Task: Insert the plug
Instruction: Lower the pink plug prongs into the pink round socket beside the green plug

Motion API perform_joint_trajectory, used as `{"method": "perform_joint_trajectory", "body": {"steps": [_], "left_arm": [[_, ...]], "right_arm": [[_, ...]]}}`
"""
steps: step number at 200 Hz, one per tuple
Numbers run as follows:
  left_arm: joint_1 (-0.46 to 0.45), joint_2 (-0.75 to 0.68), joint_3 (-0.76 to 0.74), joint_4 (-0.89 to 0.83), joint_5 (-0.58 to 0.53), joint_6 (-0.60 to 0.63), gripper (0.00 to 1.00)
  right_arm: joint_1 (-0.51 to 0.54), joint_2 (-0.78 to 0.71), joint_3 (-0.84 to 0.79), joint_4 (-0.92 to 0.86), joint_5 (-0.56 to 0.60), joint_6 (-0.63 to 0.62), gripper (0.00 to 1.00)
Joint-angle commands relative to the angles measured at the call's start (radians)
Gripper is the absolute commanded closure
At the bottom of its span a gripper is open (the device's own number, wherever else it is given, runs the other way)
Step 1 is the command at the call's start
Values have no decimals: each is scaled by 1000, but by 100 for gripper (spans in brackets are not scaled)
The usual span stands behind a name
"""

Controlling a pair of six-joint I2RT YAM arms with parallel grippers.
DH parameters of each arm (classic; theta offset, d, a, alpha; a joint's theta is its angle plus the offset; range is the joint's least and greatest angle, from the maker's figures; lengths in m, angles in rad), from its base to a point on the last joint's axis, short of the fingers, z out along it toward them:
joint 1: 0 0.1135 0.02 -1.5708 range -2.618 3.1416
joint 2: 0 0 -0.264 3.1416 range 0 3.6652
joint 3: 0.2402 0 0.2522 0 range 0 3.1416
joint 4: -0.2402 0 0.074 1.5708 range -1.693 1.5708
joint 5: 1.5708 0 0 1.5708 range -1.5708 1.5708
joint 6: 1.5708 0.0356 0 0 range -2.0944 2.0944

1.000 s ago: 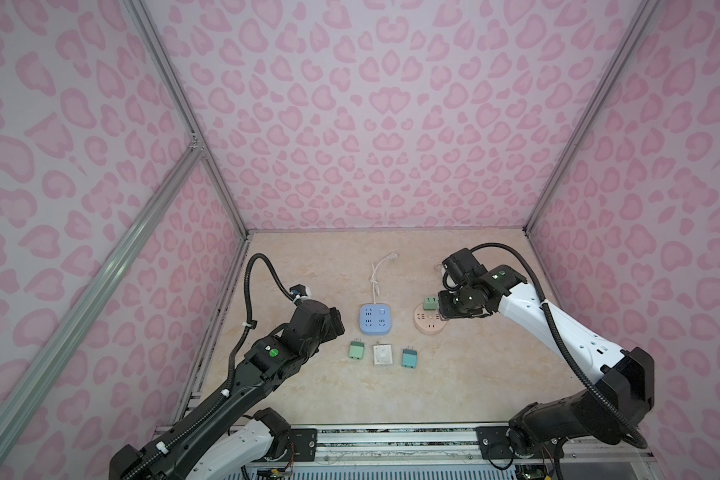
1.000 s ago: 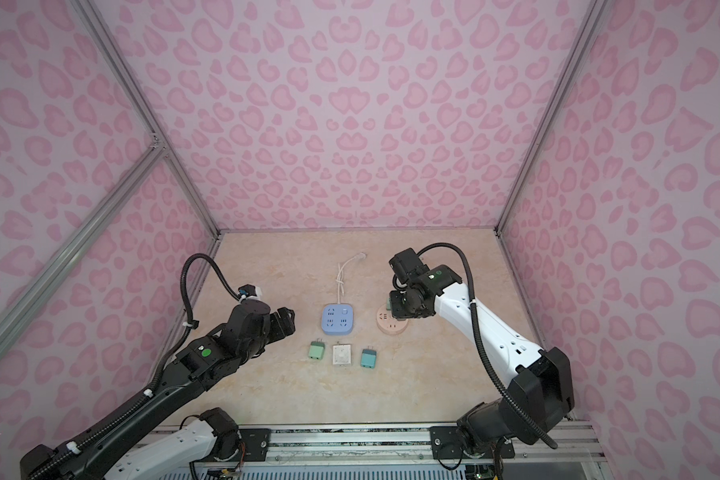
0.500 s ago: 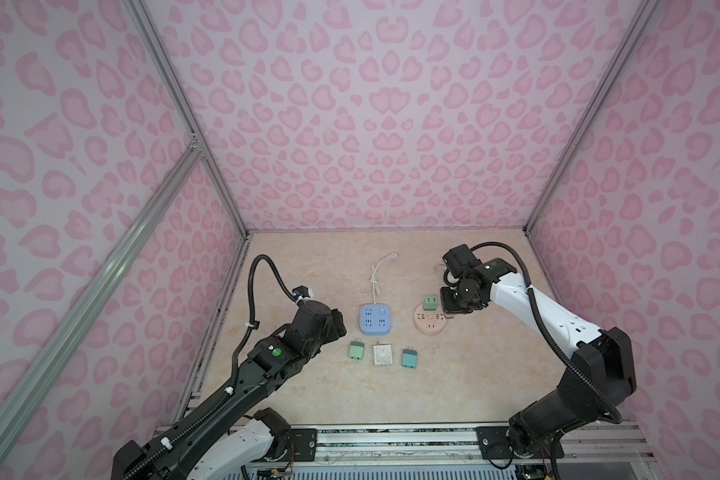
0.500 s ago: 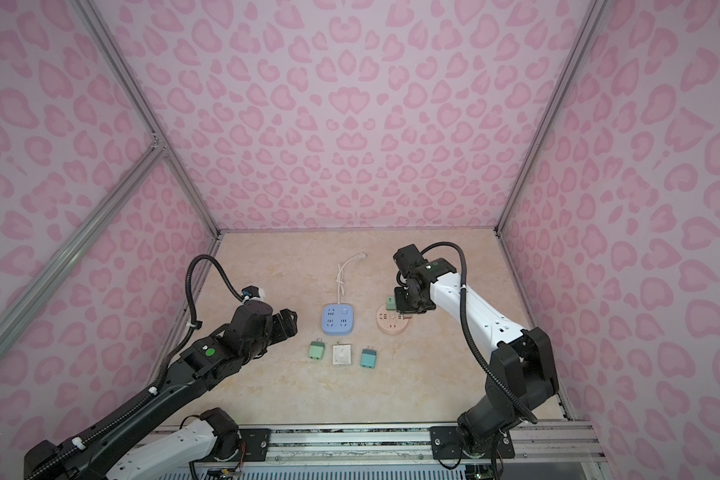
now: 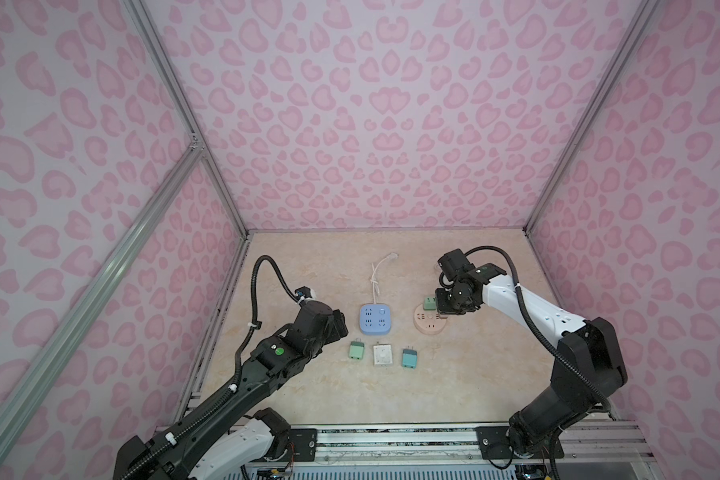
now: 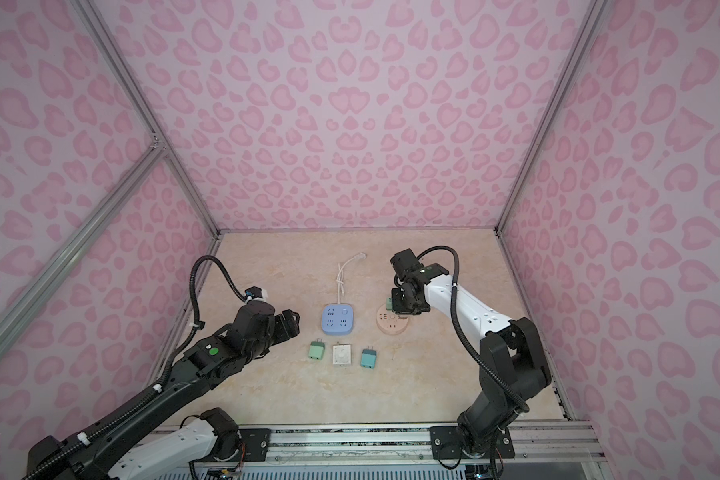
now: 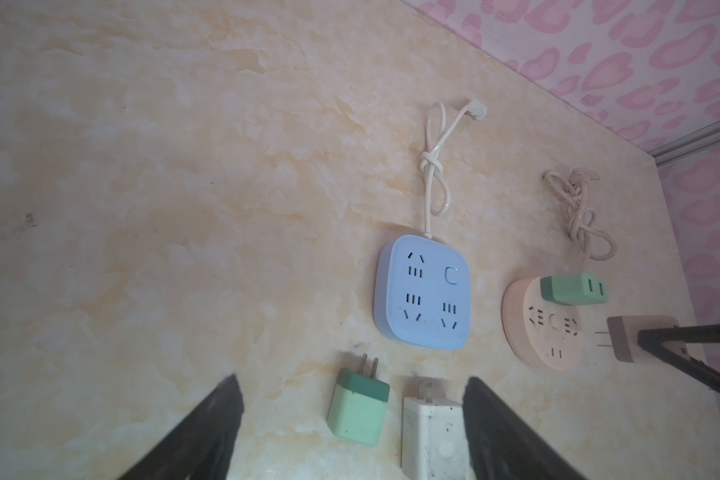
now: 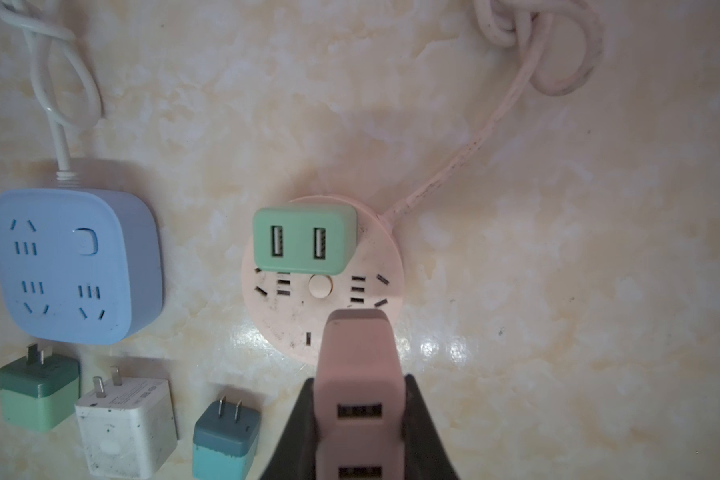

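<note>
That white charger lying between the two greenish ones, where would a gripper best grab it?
Probably by its two flat side walls, coming straight down from above. The white charger lies flat with its prongs pointing at the blue power strip, so the sides are parallel and reachable, leaving the prongs free. The gaps to the light green plug and teal plug look narrow.

Lilac walls point(image 5: 371, 124), pink leopard blotches; beige marbled table point(image 5: 474, 374); blue strip point(image 5: 375, 318); peach socket point(image 8: 375, 253) bearing green plug point(image 8: 304, 239); pink plug point(image 8: 358, 374) near.
</note>
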State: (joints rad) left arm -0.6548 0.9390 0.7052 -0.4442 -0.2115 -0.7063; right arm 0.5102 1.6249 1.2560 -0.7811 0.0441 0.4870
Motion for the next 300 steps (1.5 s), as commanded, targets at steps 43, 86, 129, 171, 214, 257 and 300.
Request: {"method": "perform_joint_trajectory", "body": {"steps": [43, 86, 129, 171, 214, 257, 300], "left_arm": [[2, 0, -22, 41, 8, -10, 15], [1, 9, -24, 47, 11, -9, 15], [1, 15, -32, 52, 11, -11, 15], [1, 24, -34, 57, 8, -10, 15], [1, 27, -42, 63, 6, -12, 15], [2, 36, -53, 83, 13, -12, 15], [2, 52, -62, 92, 20, -17, 15]], "right_arm": [[-6, 39, -10, 57, 13, 21, 100], [-7, 71, -30, 83, 1, 29, 100], [-6, 86, -67, 110, -15, 43, 100], [-4, 100, -69, 105, -14, 47, 100], [11, 117, -40, 57, 20, 38, 100], [19, 227, -2, 25, -21, 11, 100], [58, 325, 7, 11, -13, 23, 100]]}}
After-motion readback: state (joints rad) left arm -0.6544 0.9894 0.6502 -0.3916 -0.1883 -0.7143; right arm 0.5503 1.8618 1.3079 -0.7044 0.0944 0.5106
